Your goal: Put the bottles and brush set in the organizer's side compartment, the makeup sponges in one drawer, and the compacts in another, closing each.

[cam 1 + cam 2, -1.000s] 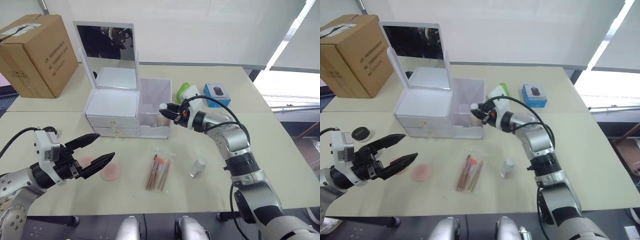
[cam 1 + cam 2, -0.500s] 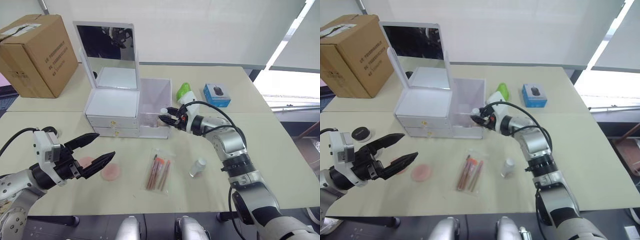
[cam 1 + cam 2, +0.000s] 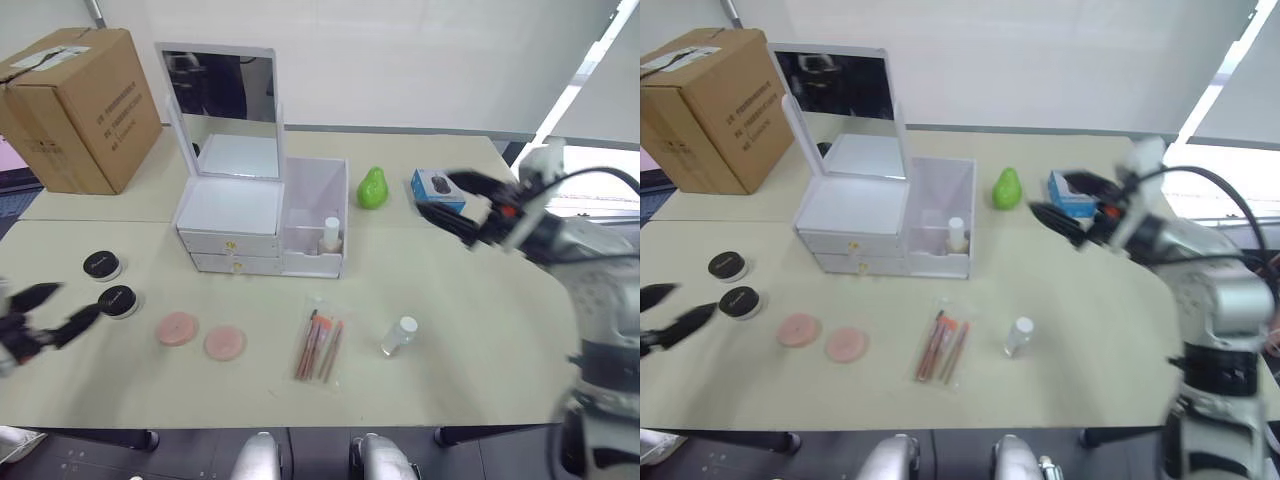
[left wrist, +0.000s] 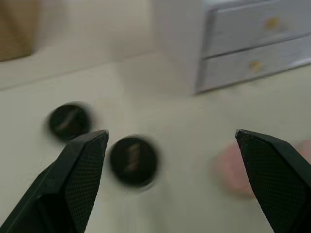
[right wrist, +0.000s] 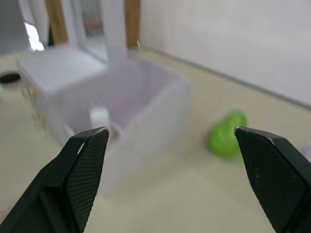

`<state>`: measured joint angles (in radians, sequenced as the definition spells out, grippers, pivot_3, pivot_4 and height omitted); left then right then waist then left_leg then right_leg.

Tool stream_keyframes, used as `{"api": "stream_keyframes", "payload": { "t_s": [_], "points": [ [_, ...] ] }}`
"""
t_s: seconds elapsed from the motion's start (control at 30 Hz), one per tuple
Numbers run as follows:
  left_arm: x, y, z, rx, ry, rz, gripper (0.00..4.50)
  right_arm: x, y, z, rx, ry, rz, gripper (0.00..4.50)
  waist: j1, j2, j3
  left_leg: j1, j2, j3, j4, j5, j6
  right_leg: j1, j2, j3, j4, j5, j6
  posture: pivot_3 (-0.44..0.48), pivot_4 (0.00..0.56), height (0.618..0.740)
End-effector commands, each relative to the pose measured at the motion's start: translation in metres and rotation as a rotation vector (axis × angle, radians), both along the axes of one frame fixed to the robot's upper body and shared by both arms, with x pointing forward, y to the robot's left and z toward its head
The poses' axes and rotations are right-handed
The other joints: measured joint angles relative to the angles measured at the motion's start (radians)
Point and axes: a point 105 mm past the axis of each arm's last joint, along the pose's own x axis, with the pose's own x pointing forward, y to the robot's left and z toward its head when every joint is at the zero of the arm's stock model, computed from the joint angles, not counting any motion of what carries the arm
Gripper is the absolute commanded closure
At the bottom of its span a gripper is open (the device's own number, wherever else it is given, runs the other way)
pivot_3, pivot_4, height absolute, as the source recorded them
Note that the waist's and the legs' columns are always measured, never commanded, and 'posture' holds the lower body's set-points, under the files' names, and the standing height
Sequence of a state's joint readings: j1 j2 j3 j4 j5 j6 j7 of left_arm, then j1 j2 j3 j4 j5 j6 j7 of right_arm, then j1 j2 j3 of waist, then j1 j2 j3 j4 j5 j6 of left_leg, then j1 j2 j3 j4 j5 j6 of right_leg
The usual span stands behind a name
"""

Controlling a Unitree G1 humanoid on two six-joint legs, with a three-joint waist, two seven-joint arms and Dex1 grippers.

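The white organizer (image 3: 228, 205) stands mid-table with its mirror up and both drawers shut. One bottle (image 3: 331, 233) stands upright in the side compartment (image 3: 318, 190). A second bottle (image 3: 399, 335) stands on the table beside the brush set (image 3: 320, 345). Two pink makeup sponges (image 3: 177, 328) (image 3: 224, 343) and two black compacts (image 3: 102, 266) (image 3: 119, 300) lie in front at the left. My right gripper (image 3: 428, 192) hangs open and empty, well to the right of the organizer. My left gripper (image 3: 80, 298) is open at the far left, just short of the nearer compact (image 4: 132, 160).
A cardboard box (image 3: 70, 110) stands at the back left. A green pear-shaped thing (image 3: 372, 188) and a blue box (image 3: 436, 190) sit to the right of the organizer, the blue box close under my right gripper. The table's front edge runs just below the sponges.
My right gripper opened, left the bottle standing in the side compartment and drew back to the right. My left gripper pulled back toward the table's left edge.
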<state>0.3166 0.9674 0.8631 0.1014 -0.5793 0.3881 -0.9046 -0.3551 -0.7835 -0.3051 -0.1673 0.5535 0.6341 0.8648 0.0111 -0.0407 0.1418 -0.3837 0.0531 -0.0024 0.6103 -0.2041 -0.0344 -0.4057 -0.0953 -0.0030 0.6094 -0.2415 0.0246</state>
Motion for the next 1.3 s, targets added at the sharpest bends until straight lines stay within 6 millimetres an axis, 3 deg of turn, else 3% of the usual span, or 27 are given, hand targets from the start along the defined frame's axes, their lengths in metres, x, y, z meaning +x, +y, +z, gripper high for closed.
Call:
{"api": "stream_keyframes", "payload": {
  "t_s": [0.03, 0.13, 0.27, 0.37, 0.53, 0.67, 0.73, 0.83, 0.9, 0.97, 1.07, 1.13, 1.3],
  "points": [
    [-0.027, 0.049, 0.017, 0.065, -0.027, 0.14, 0.0, -0.021, -0.03, 0.002, -0.071, -0.037, -0.03, 0.03, -0.004, 0.0, 0.0, 0.0, 0.0, 0.0, -0.001, 0.0, 0.0, 0.0, 0.0, 0.0, 0.0, 0.0, 0.0, 0.0, 0.15, 0.729],
    [-0.047, 0.087, 0.012, 0.092, 0.004, 0.266, 0.0, -0.037, -0.056, -0.017, -0.079, 0.01, -0.07, 0.03, -0.008, 0.001, 0.0, 0.002, 0.001, 0.001, -0.002, 0.0, 0.0, -0.001, 0.0, 0.0, 0.001, 0.0, 0.0, 0.0, 0.15, 0.729],
    [-0.052, 0.104, 0.011, 0.123, -0.028, 0.316, 0.0, -0.049, -0.077, -0.037, -0.069, 0.046, -0.123, 0.03, -0.007, 0.0, 0.0, 0.003, 0.001, 0.003, -0.003, -0.006, -0.008, -0.003, -0.002, -0.001, -0.001, 0.0, 0.0, 0.0, 0.15, 0.729],
    [-0.049, 0.104, 0.005, 0.127, -0.032, 0.291, 0.0, -0.051, -0.077, -0.044, -0.068, 0.056, -0.131, 0.03, -0.002, 0.0, 0.0, 0.001, 0.002, 0.004, -0.003, -0.006, -0.009, -0.003, -0.004, -0.004, -0.001, 0.0, 0.0, 0.0, 0.15, 0.729],
    [-0.036, 0.088, 0.0, 0.105, -0.056, 0.176, 0.0, -0.047, -0.06, -0.042, -0.026, 0.045, -0.107, 0.03, 0.002, 0.0, 0.0, -0.002, 0.011, 0.013, -0.002, -0.006, -0.01, -0.004, -0.004, -0.011, -0.001, 0.0, 0.0, 0.0, 0.15, 0.729],
    [-0.011, 0.046, -0.009, 0.064, -0.065, -0.027, 0.0, -0.045, -0.025, -0.036, 0.017, 0.037, -0.019, 0.03, 0.002, 0.001, 0.0, -0.001, 0.016, 0.022, -0.003, -0.006, -0.01, -0.003, -0.004, -0.011, 0.0, 0.0, 0.0, 0.0, 0.15, 0.729],
    [0.003, 0.014, -0.009, 0.051, -0.075, -0.148, 0.0, -0.044, -0.012, -0.03, 0.036, 0.034, 0.012, 0.03, 0.001, 0.001, 0.0, -0.001, 0.017, 0.024, -0.003, -0.006, -0.009, -0.003, -0.004, -0.011, 0.0, 0.0, 0.0, 0.0, 0.15, 0.729],
    [0.026, -0.084, -0.007, 0.002, -0.103, -0.45, 0.0, -0.045, 0.013, -0.024, 0.028, 0.043, 0.105, 0.03, 0.006, -0.001, 0.0, -0.002, 0.017, 0.025, -0.001, -0.006, -0.009, 0.0, -0.004, -0.01, 0.0, 0.001, 0.0, 0.0, 0.15, 0.729],
    [0.028, -0.119, -0.002, -0.04, -0.119, -0.538, 0.0, -0.048, 0.022, -0.021, 0.026, 0.051, 0.153, 0.03, 0.01, -0.004, 0.0, -0.003, 0.018, 0.027, 0.0, -0.006, -0.009, 0.0, -0.005, -0.011, 0.0, 0.001, 0.001, 0.0, 0.15, 0.729],
    [0.026, -0.16, 0.002, -0.092, -0.11, -0.681, 0.0, -0.059, 0.044, -0.016, 0.014, 0.07, 0.289, 0.03, 0.008, -0.004, -0.001, -0.005, 0.019, 0.028, 0.001, -0.005, -0.007, 0.002, -0.003, -0.009, 0.0, 0.001, 0.001, 0.0, 0.15, 0.729],
    [0.017, -0.199, 0.001, -0.114, -0.061, -0.84, 0.0, -0.072, 0.061, -0.014, -0.011, 0.101, 0.436, 0.03, 0.002, -0.003, -0.002, -0.003, 0.019, 0.028, 0.002, -0.001, -0.001, 0.003, -0.001, -0.006, 0.001, 0.001, 0.001, 0.0, 0.15, 0.729],
    [0.012, -0.214, 0.003, -0.135, -0.041, -0.911, 0.0, -0.078, 0.066, -0.015, -0.032, 0.123, 0.503, 0.03, 0.0, -0.002, -0.002, -0.002, 0.019, 0.028, 0.002, -0.001, -0.001, 0.003, 0.0, -0.004, 0.001, 0.001, 0.001, 0.0, 0.15, 0.729],
    [0.002, -0.23, 0.002, -0.139, 0.035, -1.068, 0.0, -0.085, 0.072, -0.033, -0.111, 0.179, 0.59, 0.03, 0.001, -0.002, -0.003, 0.0, 0.019, 0.026, 0.003, -0.001, -0.001, 0.003, 0.004, -0.001, 0.0, 0.001, 0.001, 0.0, 0.15, 0.729]
  ]
}}
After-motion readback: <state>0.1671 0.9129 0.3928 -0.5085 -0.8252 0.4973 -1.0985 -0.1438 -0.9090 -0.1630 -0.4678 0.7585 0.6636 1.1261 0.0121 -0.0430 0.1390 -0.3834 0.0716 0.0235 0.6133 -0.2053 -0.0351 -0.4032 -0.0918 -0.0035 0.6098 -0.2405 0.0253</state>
